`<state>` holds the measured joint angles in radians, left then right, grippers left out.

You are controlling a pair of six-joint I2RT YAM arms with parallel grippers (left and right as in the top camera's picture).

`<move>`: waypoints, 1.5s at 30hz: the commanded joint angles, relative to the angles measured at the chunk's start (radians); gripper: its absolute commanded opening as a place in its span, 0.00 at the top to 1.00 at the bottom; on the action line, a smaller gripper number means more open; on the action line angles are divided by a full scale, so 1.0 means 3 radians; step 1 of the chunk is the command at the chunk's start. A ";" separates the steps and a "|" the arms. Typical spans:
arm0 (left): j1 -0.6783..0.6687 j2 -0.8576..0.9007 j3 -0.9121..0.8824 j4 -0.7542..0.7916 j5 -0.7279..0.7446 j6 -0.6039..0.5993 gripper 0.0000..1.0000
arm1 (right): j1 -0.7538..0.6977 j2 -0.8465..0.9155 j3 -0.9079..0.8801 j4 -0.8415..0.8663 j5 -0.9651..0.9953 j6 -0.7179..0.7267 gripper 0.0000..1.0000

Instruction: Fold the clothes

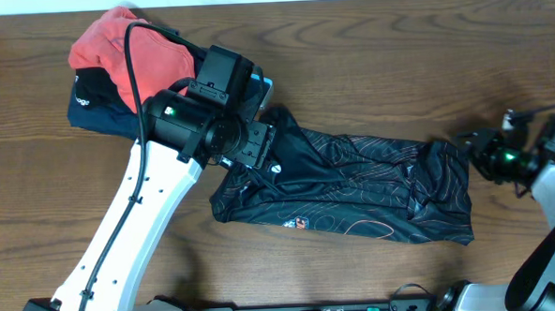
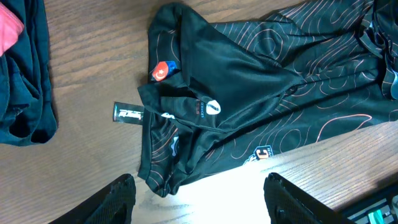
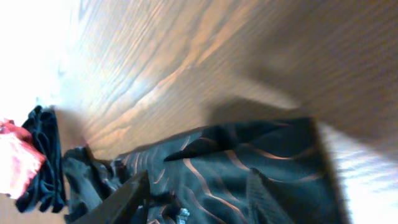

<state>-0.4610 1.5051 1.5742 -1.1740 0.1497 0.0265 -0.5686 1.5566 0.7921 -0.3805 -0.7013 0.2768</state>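
While the jersey (image 1: 354, 185) lies rumpled in a long band across the middle of the worktop (image 1: 395, 57), I hold my left hand (image 2: 199, 186) above its left end, fingers (image 2: 118, 199) partly open, nothing between them. A small white oval logo and a red badge face up on the cloth below. My right hand (image 1: 479, 154) sits at the jersey's right edge, low over the fabric; it is partly open and closing, not yet clenched on the cloth. At the far left, a red garment (image 1: 123, 45) lies partly over a navy garment (image 1: 92, 105), near the jersey's left end.
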 commanded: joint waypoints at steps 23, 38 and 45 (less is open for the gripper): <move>0.0003 -0.0018 0.0071 0.0017 -0.0039 -0.0003 0.32 | -0.0020 -0.0039 -0.0324 -0.0762 0.1128 -0.0318 0.33; 0.0003 -0.0018 0.0071 0.0014 -0.0039 -0.0003 0.32 | -0.0023 -0.0039 -0.0506 -0.0464 0.0617 -0.0628 0.82; 0.0004 -0.0018 0.0071 0.0017 -0.0041 -0.0001 0.32 | -0.0056 -0.0039 -0.0426 -0.0088 0.0598 -0.0324 0.99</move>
<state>-0.4610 1.5051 1.5742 -1.1694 0.1497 0.0265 -0.5831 1.5379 0.6456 -0.4206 -0.5022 0.1417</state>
